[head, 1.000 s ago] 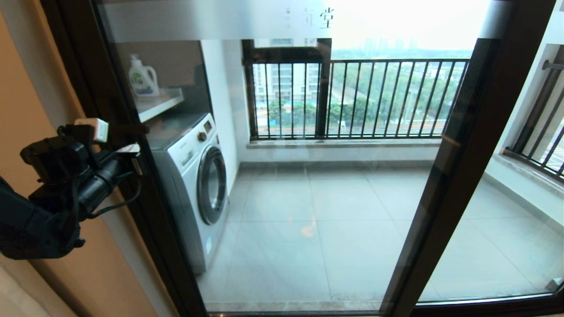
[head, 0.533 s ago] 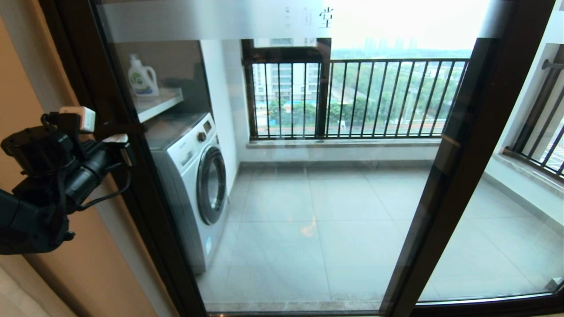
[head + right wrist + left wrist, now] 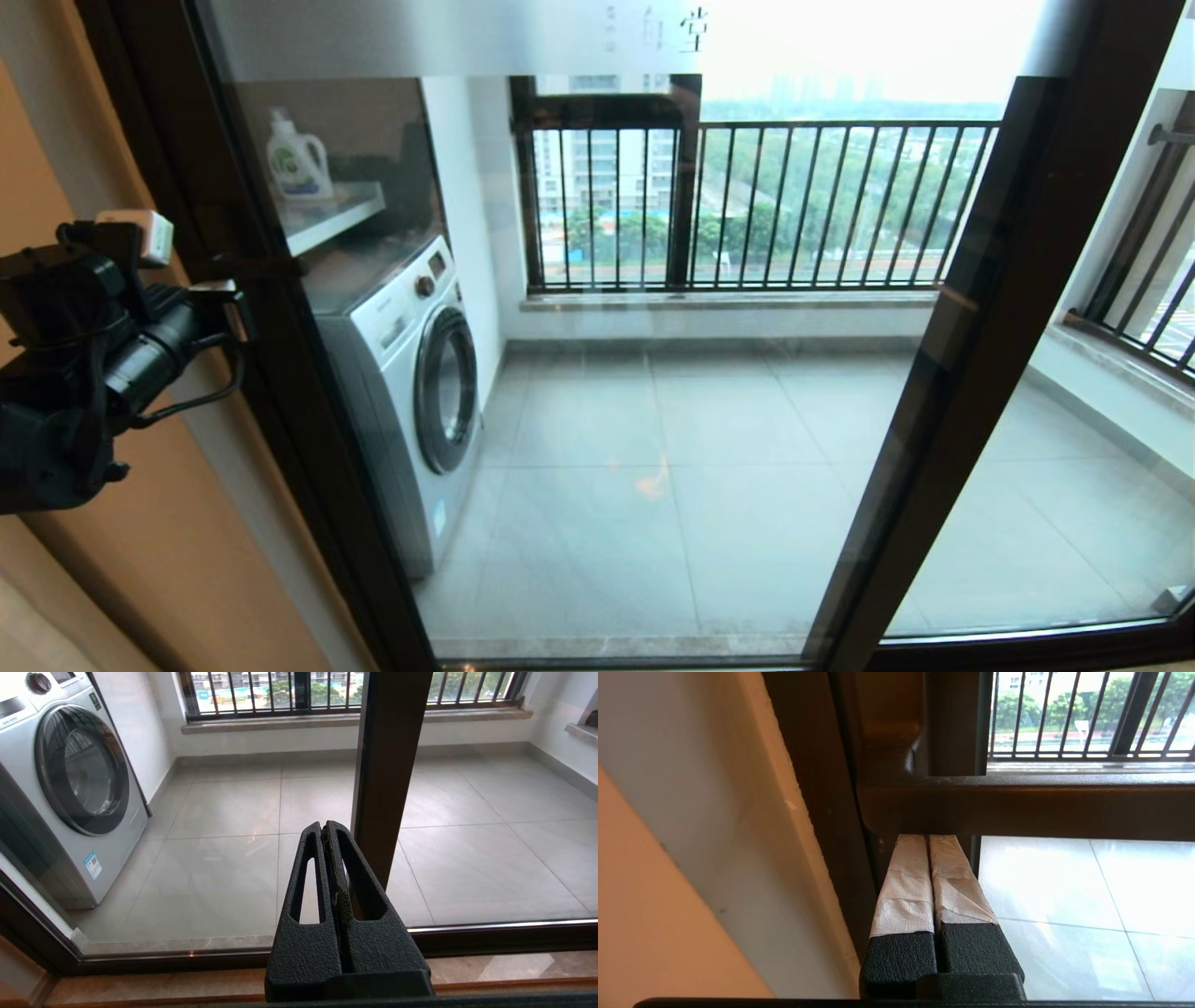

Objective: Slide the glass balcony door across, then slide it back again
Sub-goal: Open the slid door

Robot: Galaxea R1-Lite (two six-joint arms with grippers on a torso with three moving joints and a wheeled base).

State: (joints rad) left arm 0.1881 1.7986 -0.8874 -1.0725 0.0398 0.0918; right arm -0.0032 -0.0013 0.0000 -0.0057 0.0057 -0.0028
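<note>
Dark brown metal frames the glass balcony door, which fills most of the head view, its left upright standing against the orange-beige wall and its frosted top strip carrying Chinese characters. The left gripper is at the door's left upright, at the height of the dark bar handle; in the left wrist view its two tape-wrapped fingers are pressed flat together with nothing between them, their tips touching the underside of that handle. The right gripper appears only in its own wrist view, fingers closed against each other and empty, held low in front of the glass and just beside a brown frame upright, not touching it as far as can be seen. Through the glass, a white front-loading washing machine stands on the left side of the balcony, with a white detergent bottle on a shelf above it. Grey floor tiles run to the far window with black vertical railing bars. A second dark upright slants across the right of the head view.
</note>
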